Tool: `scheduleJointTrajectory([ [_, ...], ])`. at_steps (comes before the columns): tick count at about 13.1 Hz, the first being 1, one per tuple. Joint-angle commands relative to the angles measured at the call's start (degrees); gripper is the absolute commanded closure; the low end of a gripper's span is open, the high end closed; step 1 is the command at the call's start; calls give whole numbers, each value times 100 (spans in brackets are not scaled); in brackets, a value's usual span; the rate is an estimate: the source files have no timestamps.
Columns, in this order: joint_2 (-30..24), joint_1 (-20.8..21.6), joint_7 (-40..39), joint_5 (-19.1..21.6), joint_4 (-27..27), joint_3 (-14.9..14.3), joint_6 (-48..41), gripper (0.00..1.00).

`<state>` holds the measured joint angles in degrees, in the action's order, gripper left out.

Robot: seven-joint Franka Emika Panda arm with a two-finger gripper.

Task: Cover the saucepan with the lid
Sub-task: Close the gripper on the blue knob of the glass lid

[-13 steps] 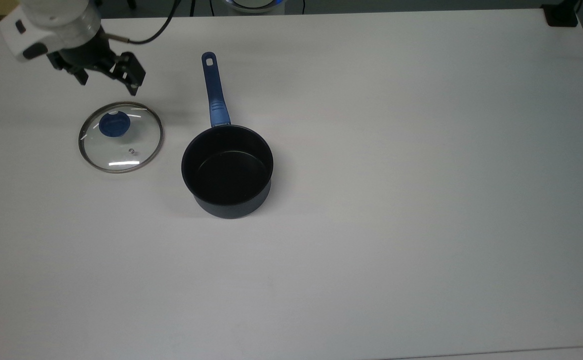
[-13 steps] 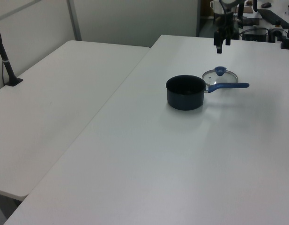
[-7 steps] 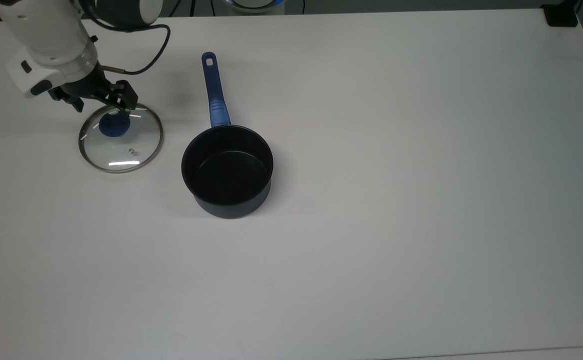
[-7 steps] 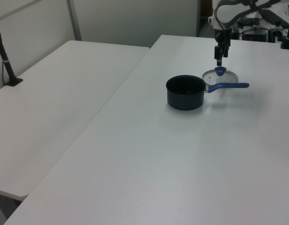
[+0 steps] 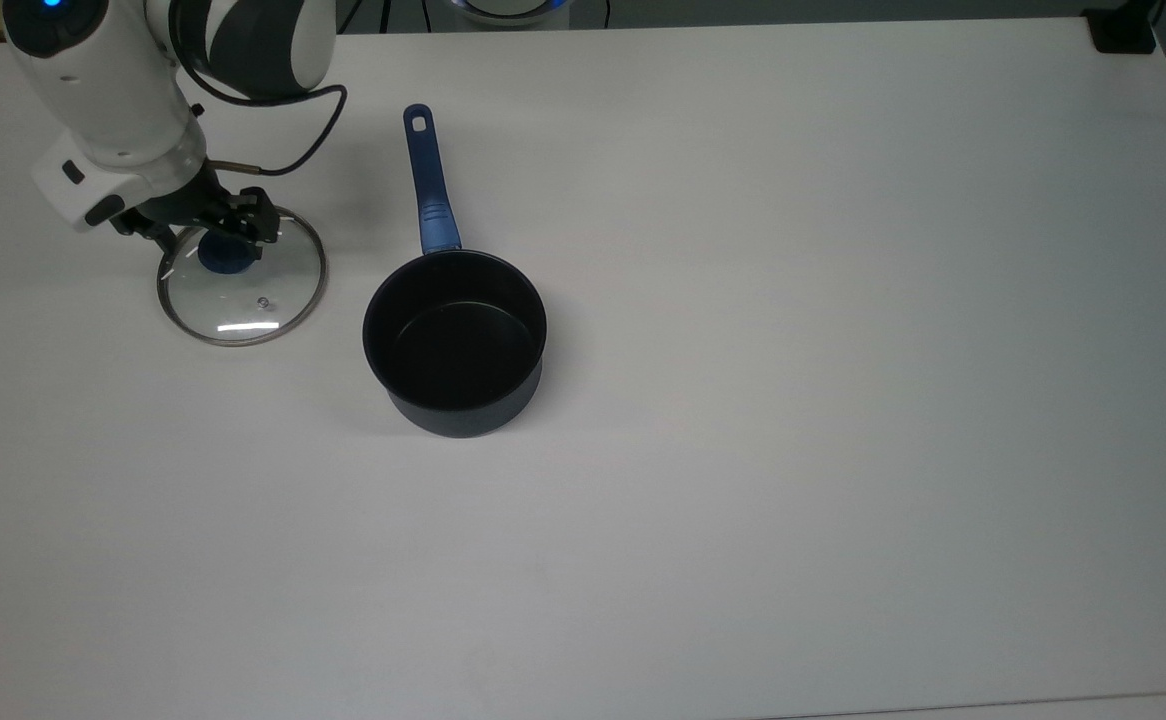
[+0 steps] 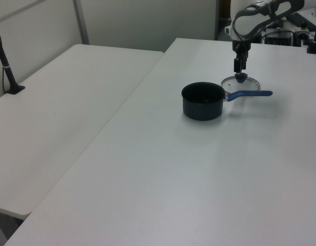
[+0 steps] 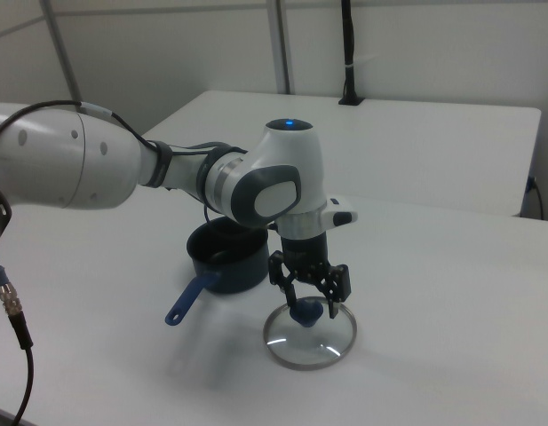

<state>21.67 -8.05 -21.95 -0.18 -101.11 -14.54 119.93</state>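
The lid (image 5: 243,292) lies flat on the white table (image 5: 743,450) at the top view's left, its blue knob (image 5: 226,257) facing up. My gripper (image 5: 224,238) has come down over it and stands open, one finger on each side of the knob (image 7: 307,311), as the right view's gripper (image 7: 311,300) shows. The black saucepan (image 5: 455,340) stands apart to the top view's right of the lid, empty, with its blue handle (image 5: 428,185) pointing to the far edge. In the left view the saucepan (image 6: 203,101) sits in front of the lid (image 6: 241,83) and the gripper (image 6: 239,70).
A second white table (image 6: 70,102) adjoins on the left view's left and carries a black clamp post (image 6: 6,64). A black block (image 5: 1123,30) sits at the top view's far right corner. A loose cable end (image 7: 11,306) hangs in the right view's foreground.
The gripper has come down from above and behind the lid until its fingers straddle the blue knob. Lid and saucepan have not moved.
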Motion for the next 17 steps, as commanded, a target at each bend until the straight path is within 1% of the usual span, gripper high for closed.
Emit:
scheduleJointTrajectory([
  [1, -49, 75, -99, 9, -129, 3, 136, 10],
  [7, -58, 137, -90, 9, -129, 12, 75, 10],
  [8, -49, 146, -90, 9, -137, 12, 83, 14],
  [10, -58, 146, -99, 0, -181, 12, 84, 18],
  [11, -58, 146, -108, -8, -181, 12, 84, 21],
  [13, -75, 146, -265, -8, -217, 12, 57, 31],
  [15, -137, 137, -440, -8, -199, 4, -275, 41],
  [17, -207, 111, -538, 0, -190, 4, -373, 51],
])
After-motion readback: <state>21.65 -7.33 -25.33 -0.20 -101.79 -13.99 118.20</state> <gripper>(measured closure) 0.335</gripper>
